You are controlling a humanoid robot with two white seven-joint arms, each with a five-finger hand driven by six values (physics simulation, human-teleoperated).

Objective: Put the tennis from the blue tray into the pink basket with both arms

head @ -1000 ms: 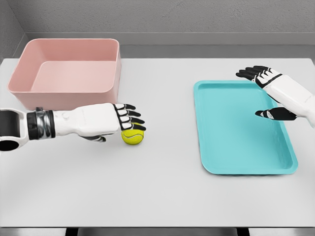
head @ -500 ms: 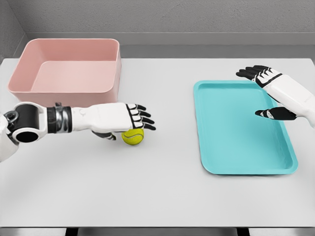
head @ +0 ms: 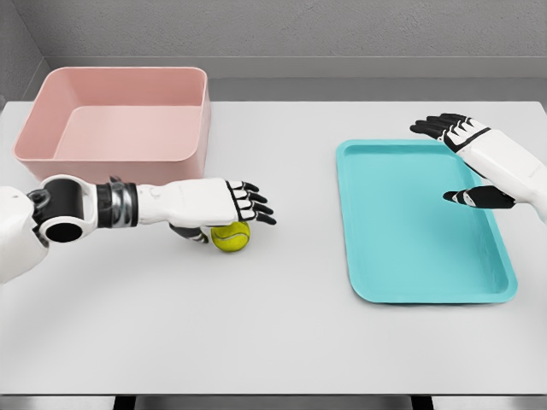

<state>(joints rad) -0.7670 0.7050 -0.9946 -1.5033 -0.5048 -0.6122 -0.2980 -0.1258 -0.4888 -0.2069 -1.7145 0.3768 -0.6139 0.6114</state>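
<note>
A yellow-green tennis ball point(head: 231, 238) lies on the white table, between the pink basket point(head: 120, 120) and the blue tray point(head: 419, 224). My left hand point(head: 232, 206) hovers flat just above the ball, fingers spread and pointing right, thumb tucked beside the ball; it holds nothing. My right hand point(head: 461, 162) hangs open over the tray's far right edge, fingers spread. The tray holds nothing and so does the basket.
The pink basket stands at the table's back left, its front wall just behind my left forearm point(head: 145, 205). The tray lies at the right. The white table point(head: 273, 325) stretches bare in front.
My left arm has swung forward and up, with the elbow coming into view; the hand moved right and higher over the ball. The ball and the right hand stayed put.
</note>
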